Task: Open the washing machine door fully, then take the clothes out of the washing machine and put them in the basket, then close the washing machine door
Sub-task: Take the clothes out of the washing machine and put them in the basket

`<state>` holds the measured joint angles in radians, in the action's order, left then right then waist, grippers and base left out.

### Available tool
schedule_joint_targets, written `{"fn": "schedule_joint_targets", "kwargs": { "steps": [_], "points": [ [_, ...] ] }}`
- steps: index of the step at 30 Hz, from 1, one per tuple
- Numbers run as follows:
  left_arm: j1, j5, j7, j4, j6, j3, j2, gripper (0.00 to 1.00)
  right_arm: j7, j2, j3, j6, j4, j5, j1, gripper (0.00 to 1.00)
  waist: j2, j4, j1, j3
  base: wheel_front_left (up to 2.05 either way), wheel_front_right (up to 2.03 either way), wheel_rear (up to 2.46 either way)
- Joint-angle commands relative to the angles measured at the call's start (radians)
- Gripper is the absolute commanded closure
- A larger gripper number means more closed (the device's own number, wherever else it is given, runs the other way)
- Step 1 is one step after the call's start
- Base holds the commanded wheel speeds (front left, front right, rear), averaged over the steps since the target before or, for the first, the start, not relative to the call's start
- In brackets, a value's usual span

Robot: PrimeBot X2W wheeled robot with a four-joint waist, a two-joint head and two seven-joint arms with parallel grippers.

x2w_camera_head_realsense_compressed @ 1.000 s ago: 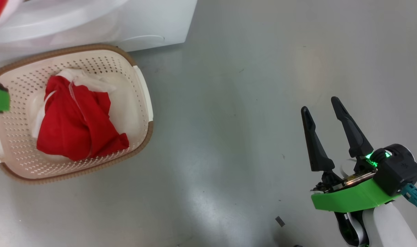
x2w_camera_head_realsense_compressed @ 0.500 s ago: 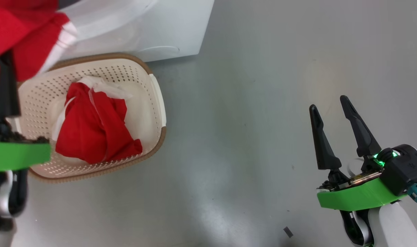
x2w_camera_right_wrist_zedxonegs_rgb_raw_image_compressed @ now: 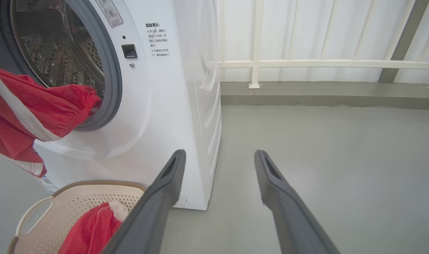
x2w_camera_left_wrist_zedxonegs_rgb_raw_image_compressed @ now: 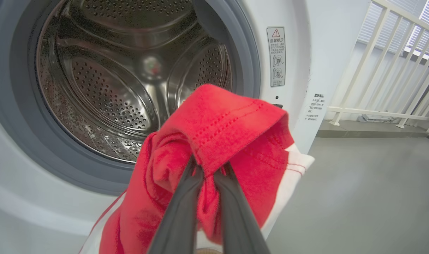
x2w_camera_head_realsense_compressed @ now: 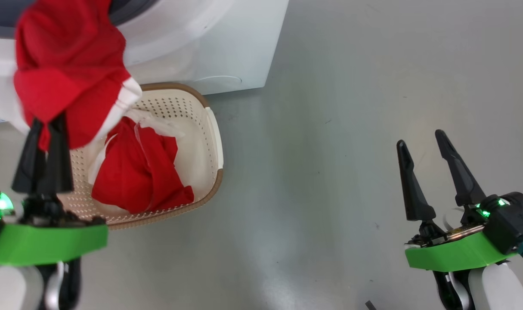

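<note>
Left gripper (x2w_camera_head_realsense_compressed: pixel 48 129) has its two dark fingers pressed together on a fold of a red garment (x2w_camera_head_realsense_compressed: pixel 67 64), which bunches over the fingertips and hangs down around them. This red garment, with a white band along one edge, hangs in the air in front of the washing machine (x2w_camera_head_realsense_compressed: pixel 227 47), level with its round opening and higher than the basket (x2w_camera_head_realsense_compressed: pixel 210 193). From the head view it covers the basket's far left corner.

A second red garment (x2w_camera_head_realsense_compressed: pixel 136 176) with white parts lies crumpled inside the basket, filling much of its bottom. The basket stands on the grey floor (x2w_camera_head_realsense_compressed: pixel 330 129) just in front of the washing machine; whether the two touch cannot be told.

Behind the held cloth, the left wrist view shows the steel drum (x2w_camera_left_wrist_zedxonegs_rgb_raw_image_compressed: pixel 105 81) with its punched holes, ringed by grey rubber (x2w_camera_left_wrist_zedxonegs_rgb_raw_image_compressed: pixel 242 53). A warning sticker (x2w_camera_left_wrist_zedxonegs_rgb_raw_image_compressed: pixel 276 56) sits on the white front to the right of the ring.

Right gripper (x2w_camera_head_realsense_compressed: pixel 420 138) hangs well off to the right over bare floor, fingers spread wide apart and holding nothing. Beyond the machine's right side, a pale railing (x2w_camera_right_wrist_zedxonegs_rgb_raw_image_compressed: pixel 306 63) runs along the far wall.
</note>
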<state>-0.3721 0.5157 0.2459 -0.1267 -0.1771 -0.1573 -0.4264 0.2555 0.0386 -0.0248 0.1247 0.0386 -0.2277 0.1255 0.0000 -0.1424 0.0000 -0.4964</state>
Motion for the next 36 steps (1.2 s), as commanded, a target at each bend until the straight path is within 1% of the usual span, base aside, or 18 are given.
{"fn": "schedule_joint_targets", "kwargs": {
  "steps": [1,5,11,15,16,18,24,30,36],
  "points": [
    [0.026,0.0,0.008,-0.041,-0.015,0.033,-0.018,1.0,0.006,0.012,-0.016,0.006,0.031,0.005,-0.015,0.0,0.0,0.006,0.0,0.004,0.0,0.0,0.0],
    [0.069,0.014,0.01,-0.051,-0.023,0.029,0.009,1.0,0.006,0.012,-0.011,0.006,0.039,0.006,-0.02,0.0,0.0,0.013,0.0,-0.004,0.0,0.0,0.0],
    [0.064,0.032,0.013,0.03,-0.004,0.02,0.047,1.0,0.006,0.012,-0.021,0.006,0.046,0.007,-0.006,0.0,0.0,0.018,0.0,-0.039,0.0,0.0,0.0],
    [0.025,0.046,0.014,0.133,0.022,0.016,0.077,1.0,0.006,0.012,-0.027,0.006,0.045,0.009,0.005,0.0,0.0,0.016,0.0,-0.062,0.0,0.0,0.0],
    [-0.002,0.047,0.015,0.188,0.039,0.012,0.091,1.0,0.006,0.012,-0.028,0.006,0.044,0.01,0.01,0.0,0.0,0.014,0.0,-0.072,0.0,0.0,0.0],
    [-0.028,0.046,0.015,0.241,0.05,0.011,0.108,1.0,0.006,0.012,-0.026,0.006,0.045,0.011,0.014,0.0,0.0,0.013,0.0,-0.081,0.0,0.0,0.0],
    [-0.11,0.041,0.016,0.408,0.087,0.047,0.158,1.0,0.006,0.012,-0.036,0.006,0.045,0.01,0.029,0.0,0.0,0.002,0.0,-0.114,0.0,0.0,0.0],
    [-0.188,0.006,0.016,0.585,0.122,0.077,0.204,1.0,0.006,0.012,-0.045,0.006,0.041,0.008,0.041,0.0,0.0,-0.007,0.0,-0.139,0.0,0.0,0.0],
    [-0.252,-0.026,0.016,0.761,0.153,0.104,0.232,1.0,0.006,0.012,-0.048,0.006,0.039,0.008,0.053,0.0,0.0,-0.016,0.0,-0.159,0.0,0.0,0.0]
  ]
}}
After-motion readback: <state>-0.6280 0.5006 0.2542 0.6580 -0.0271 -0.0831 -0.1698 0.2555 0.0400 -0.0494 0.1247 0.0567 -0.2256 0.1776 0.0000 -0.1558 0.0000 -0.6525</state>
